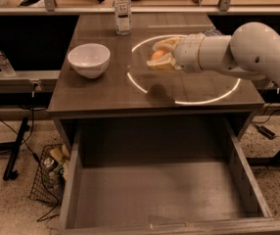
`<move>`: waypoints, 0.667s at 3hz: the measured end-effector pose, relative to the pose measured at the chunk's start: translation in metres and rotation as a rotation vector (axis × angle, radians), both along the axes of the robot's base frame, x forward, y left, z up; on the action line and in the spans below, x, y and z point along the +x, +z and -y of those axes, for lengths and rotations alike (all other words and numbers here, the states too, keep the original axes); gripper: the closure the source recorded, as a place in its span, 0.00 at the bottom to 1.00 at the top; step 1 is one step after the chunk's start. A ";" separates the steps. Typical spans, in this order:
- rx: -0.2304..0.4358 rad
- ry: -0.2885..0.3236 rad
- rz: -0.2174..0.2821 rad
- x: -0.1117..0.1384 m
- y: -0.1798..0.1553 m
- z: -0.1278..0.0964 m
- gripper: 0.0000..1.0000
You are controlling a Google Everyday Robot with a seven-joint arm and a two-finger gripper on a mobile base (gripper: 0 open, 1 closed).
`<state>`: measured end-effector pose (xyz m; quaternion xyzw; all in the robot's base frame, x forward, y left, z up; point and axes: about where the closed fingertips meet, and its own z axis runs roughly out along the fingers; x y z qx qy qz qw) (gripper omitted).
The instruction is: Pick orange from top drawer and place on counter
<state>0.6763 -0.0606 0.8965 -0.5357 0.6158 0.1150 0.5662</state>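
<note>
My gripper (160, 55) reaches in from the right and is held above the counter (105, 89), over the left part of the white circle (208, 101). Its pale fingers (163, 62) are shut on the orange (157, 55), which shows between them. A shadow lies on the counter just below the gripper. The top drawer (162, 199) stands pulled out at the front and shows only its plain grey bottom.
A white bowl (88, 59) sits on the counter's left. A clear water bottle (123, 9) stands at the back. A wire basket (52, 173) with items is on the floor at the left, next to a stand leg.
</note>
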 end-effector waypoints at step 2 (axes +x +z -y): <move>0.008 -0.054 -0.084 0.002 -0.037 0.018 0.61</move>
